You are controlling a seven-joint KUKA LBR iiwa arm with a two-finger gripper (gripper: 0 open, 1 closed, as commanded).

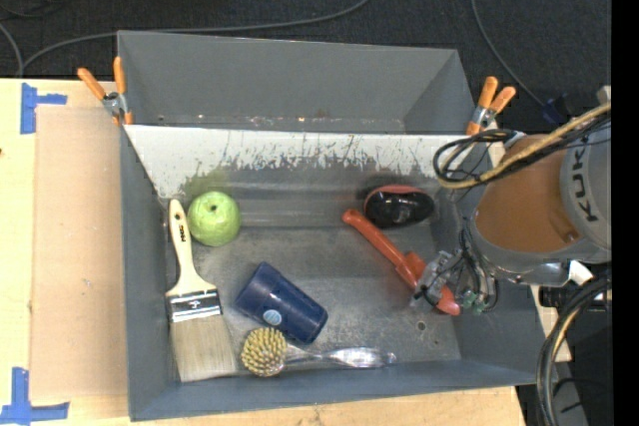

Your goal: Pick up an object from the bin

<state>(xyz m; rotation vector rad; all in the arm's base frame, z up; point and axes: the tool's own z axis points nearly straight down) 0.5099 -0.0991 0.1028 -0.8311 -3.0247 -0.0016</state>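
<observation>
Pincer, opening unclear, hangs over the lower end of the slim orange handle.

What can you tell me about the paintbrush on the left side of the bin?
The paintbrush lies flat on the bin floor along the left wall. It has a pale handle with dark lettering, a shiny metal ferrule and tan bristles. The handle end points toward the back, beside the green apple and seemingly touching it. The bristles reach the near-left corner, close to a round scrub brush.
</observation>
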